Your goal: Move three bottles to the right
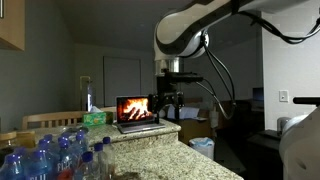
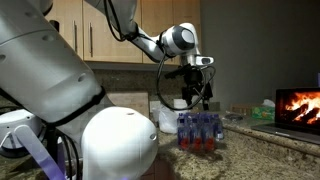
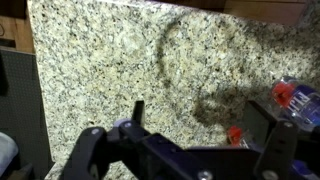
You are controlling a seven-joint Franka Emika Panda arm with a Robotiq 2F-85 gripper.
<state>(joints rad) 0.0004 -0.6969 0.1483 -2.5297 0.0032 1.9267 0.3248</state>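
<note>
A cluster of small clear bluish bottles [image 2: 200, 131] with red-and-blue labels stands on the granite counter [image 2: 250, 150]. The same bottles [image 1: 52, 155] fill the near left corner in an exterior view. My gripper [image 2: 196, 95] hangs in the air above them, open and holding nothing; it also shows in front of the laptop [image 1: 165, 103]. In the wrist view the gripper [image 3: 200, 122] looks down on bare granite [image 3: 110, 60], with one bottle [image 3: 297, 103] at the right edge and a red bottle part [image 3: 235, 136] by the right finger [image 3: 266, 122].
An open laptop [image 1: 138, 112] showing a fire stands on the counter's far part, also visible in an exterior view [image 2: 300, 108]. A green pack [image 1: 95, 118] and a tall thin panel sit beside it. The counter edge [image 1: 215, 160] drops off. The white robot base [image 2: 110, 140] fills the foreground.
</note>
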